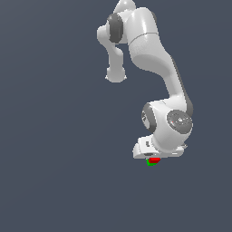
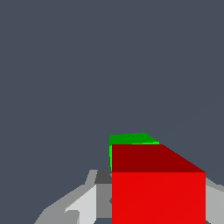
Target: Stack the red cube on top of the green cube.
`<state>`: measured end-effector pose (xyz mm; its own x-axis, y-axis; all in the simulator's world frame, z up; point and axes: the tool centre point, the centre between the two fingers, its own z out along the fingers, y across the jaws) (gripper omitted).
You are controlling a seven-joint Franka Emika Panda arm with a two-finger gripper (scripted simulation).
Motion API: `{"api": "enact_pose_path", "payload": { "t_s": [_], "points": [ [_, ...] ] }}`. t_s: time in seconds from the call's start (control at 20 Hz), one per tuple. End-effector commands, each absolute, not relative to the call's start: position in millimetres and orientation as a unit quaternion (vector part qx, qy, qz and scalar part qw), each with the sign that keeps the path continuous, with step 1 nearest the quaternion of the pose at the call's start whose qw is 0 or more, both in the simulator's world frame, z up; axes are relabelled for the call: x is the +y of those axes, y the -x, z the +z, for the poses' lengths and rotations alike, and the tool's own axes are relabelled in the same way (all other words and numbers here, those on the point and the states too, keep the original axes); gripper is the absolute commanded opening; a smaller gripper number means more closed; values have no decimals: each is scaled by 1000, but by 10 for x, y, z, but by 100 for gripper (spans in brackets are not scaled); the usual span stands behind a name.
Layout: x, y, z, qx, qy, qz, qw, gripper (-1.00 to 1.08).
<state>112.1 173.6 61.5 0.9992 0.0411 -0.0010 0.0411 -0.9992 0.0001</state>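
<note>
The red cube (image 2: 158, 197) fills the near part of the wrist view, and my gripper (image 2: 157, 192) is shut on it, a grey finger (image 2: 83, 203) against each side. The green cube (image 2: 131, 139) lies directly beneath it, with only one edge and a thin side strip peeking out from behind the red one. In the exterior view the red cube (image 1: 155, 160) shows just under the white hand, where the gripper (image 1: 154, 157) is mostly hidden by the hand. A sliver of the green cube (image 1: 150, 163) shows below it. I cannot tell whether the two cubes touch.
The plain dark grey floor (image 1: 54, 181) stretches all around. The white arm (image 1: 149, 50) arches down from the top of the exterior view to the cubes. No other objects show.
</note>
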Motion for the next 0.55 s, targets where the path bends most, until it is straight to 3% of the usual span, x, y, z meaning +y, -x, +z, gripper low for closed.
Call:
{"api": "enact_pose_path", "payload": {
  "t_s": [0.0,0.05,0.5],
  "points": [
    [1741,-1132,619,20,-1000,0,0,-100],
    [1741,-1132,619,20,-1000,0,0,100],
    [1741,-1132,619,20,-1000,0,0,100]
  ]
}}
